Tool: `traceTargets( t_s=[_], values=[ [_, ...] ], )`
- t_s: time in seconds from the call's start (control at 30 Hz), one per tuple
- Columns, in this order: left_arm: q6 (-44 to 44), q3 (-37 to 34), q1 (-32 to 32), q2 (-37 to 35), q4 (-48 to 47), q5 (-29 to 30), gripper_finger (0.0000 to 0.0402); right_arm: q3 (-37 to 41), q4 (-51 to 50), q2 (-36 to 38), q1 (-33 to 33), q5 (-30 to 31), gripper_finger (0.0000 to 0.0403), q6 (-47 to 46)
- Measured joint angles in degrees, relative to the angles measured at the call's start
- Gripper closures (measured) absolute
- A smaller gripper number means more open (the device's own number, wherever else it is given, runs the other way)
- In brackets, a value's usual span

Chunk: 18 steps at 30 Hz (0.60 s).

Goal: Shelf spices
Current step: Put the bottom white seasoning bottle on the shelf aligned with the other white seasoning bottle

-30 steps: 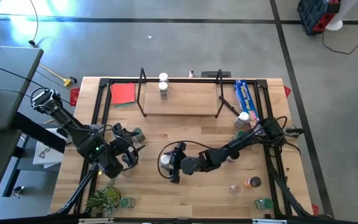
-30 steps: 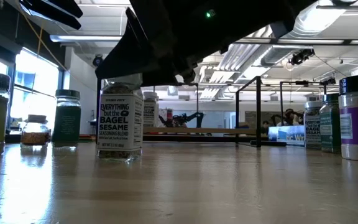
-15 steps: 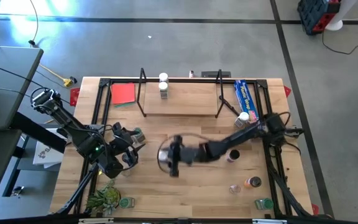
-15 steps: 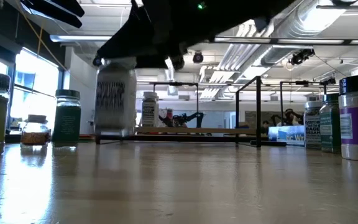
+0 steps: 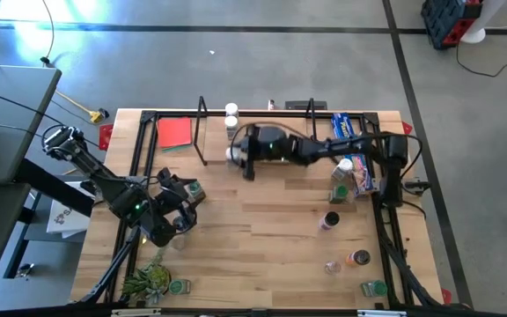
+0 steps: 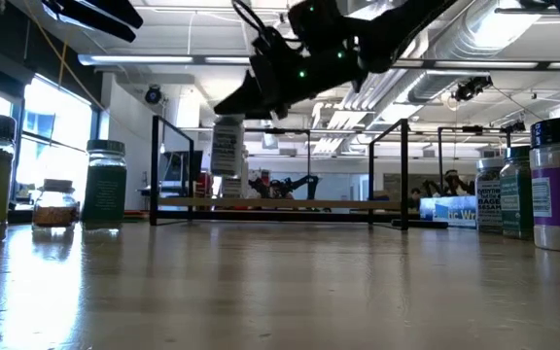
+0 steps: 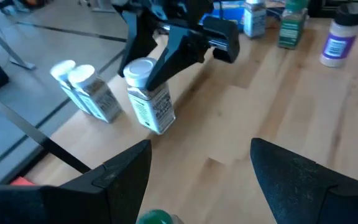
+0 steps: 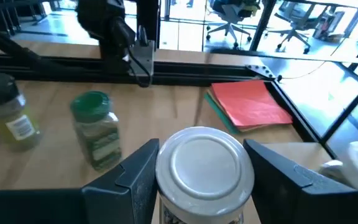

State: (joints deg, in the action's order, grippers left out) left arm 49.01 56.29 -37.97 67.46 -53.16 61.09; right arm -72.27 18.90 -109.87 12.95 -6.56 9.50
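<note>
Jar (image 5: 234, 153) carried over shelf (image 5: 280, 141), table's twelve o'clock.
Right fingers (image 7: 146, 67) clamp it; lower upright beside the two shelved jars (image 5: 231, 118). Left fingers (image 7: 129, 168) wide.

**Inspector A:** Position of the shelf (image 5: 258, 141)?

**Inspector B:** At the table's (image 5: 262, 255) far edge, centred. Two jars (image 5: 231, 120) stand on its left part, one behind the other. The flat square (image 5: 174, 133) lies left of the shelf, the long box (image 5: 352, 148) right of it.

**Inspector A:** The right gripper (image 5: 240, 155)?

**Inspector B:** Over the shelf board, just in front of those two jars, with a white-capped jar (image 7: 149, 94) between its fingers, clear of the board.

**Inspector A:** And the left gripper (image 5: 183, 211)?

**Inspector B:** Near the table's left side, a jar (image 5: 194, 188) just beside it. The plant (image 5: 148, 280) sits at the near left corner. Loose jars (image 5: 350, 259) are scattered at the near right.
</note>
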Motion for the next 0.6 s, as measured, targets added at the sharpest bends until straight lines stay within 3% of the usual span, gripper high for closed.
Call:
traceTargets(
  t_s=[0.2, 0.4, 0.6],
  values=[
    [-3.8, 0.0, 3.9, -3.6, 0.3, 1.8, 0.0133, 0.0, 1.4, -1.6, 4.3, -6.3, 0.0211, -0.1],
    [-5.3, 0.0, 6.9, -6.0, 0.3, 1.8, 0.0133, -0.2, 3.0, -3.6, 4.3, -7.2, 0.0211, 0.0],
    [-6.2, 0.0, 8.6, -6.4, 0.4, 1.5, 0.0133, -5.9, 0.6, -6.9, 5.5, -7.4, 0.0211, 0.3]
  ],
)
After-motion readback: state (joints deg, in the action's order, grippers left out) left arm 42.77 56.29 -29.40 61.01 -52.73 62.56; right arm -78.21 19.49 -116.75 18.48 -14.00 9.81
